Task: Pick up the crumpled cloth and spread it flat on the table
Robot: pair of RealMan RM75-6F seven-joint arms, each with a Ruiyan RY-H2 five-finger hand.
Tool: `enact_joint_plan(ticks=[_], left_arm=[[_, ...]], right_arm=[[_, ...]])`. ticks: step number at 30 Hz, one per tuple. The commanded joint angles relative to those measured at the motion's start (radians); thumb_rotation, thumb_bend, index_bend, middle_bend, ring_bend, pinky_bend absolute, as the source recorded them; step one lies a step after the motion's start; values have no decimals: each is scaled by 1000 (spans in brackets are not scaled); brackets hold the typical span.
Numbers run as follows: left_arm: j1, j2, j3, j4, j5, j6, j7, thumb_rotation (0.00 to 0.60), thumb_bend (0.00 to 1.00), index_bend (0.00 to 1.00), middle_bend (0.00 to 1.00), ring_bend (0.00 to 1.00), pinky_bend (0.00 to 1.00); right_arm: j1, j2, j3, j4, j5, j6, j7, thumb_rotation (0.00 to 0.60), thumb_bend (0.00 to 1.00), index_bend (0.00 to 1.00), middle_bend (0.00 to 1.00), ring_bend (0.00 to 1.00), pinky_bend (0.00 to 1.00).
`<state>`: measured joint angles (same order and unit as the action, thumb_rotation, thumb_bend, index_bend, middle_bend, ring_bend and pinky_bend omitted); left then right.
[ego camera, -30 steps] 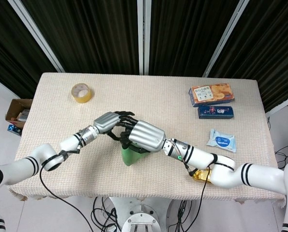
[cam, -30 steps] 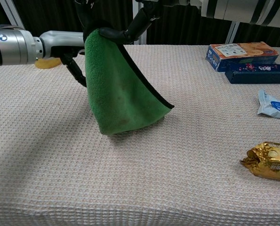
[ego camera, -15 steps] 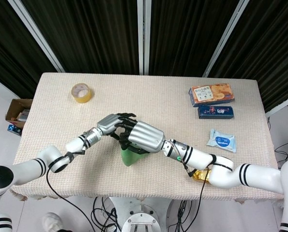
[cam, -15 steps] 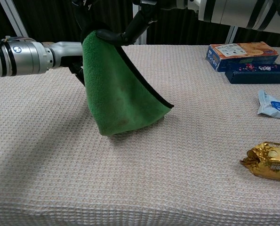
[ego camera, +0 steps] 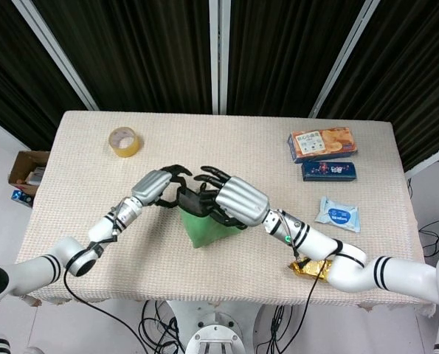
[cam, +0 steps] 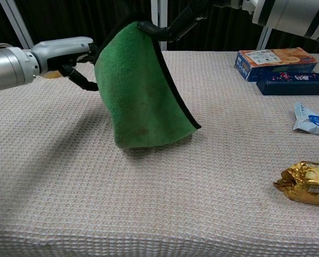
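The green cloth (cam: pixel 143 101) with a dark trim hangs as a tent, its lower end resting on the table (cam: pixel 229 160). My right hand (ego camera: pixel 234 200) pinches the cloth's top edge; its dark fingers (cam: pixel 167 29) show in the chest view. My left hand (ego camera: pixel 158 188) reaches in from the left, and its fingertips (cam: pixel 87 51) meet the cloth's upper left edge, where it seems to hold it. From above, the cloth (ego camera: pixel 204 230) shows below and between both hands, near the table's middle.
A yellow tape roll (ego camera: pixel 123 141) lies at the back left. At the right are a biscuit box (ego camera: pixel 322 143), a dark blue box (ego camera: pixel 328 171), a wipes packet (ego camera: pixel 338 214) and a gold wrapper (ego camera: pixel 308 268) under my right forearm. A cardboard box (ego camera: pixel 29 173) sits on the floor.
Both hands have drawn slightly apart, the left moving left and the right going right. The cloth's top edge has widened between them.
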<state>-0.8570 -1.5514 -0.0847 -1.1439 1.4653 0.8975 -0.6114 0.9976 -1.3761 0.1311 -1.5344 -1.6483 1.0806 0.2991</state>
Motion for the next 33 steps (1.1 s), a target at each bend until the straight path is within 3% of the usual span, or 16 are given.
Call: enact_joint_plan(ticks=[1, 13, 18, 22, 25, 33], left_arm=[[55, 32, -29, -43, -54, 63, 52, 600, 521, 668, 222, 130, 178], [134, 82, -182, -88, -233, 183, 158, 600, 519, 624, 278, 163, 179], [130, 60, -263, -54, -298, 239, 209, 600, 530, 617, 278, 163, 179], [141, 20, -298, -18, -317, 314, 239, 600, 533, 616, 277, 163, 180], [168, -16, -285, 15, -288, 394, 258, 600, 530, 609, 273, 163, 180], [272, -82, -110, 117, -144, 484, 302, 600, 526, 601, 270, 163, 179]], right_arm=[[-17, 7, 7, 13, 21, 11, -4, 600, 647, 863, 454, 128, 75], [27, -10, 152, 143, 168, -28, -91, 600, 647, 870, 454, 128, 60], [60, -38, 210, 224, 207, -20, -147, 600, 646, 869, 453, 128, 18], [71, -60, 225, 281, 193, 22, -171, 600, 645, 869, 453, 128, 9], [61, -75, 209, 320, 168, 58, -172, 600, 643, 869, 452, 128, 9], [7, -102, 55, 369, 61, 61, -122, 600, 616, 869, 452, 128, 9]])
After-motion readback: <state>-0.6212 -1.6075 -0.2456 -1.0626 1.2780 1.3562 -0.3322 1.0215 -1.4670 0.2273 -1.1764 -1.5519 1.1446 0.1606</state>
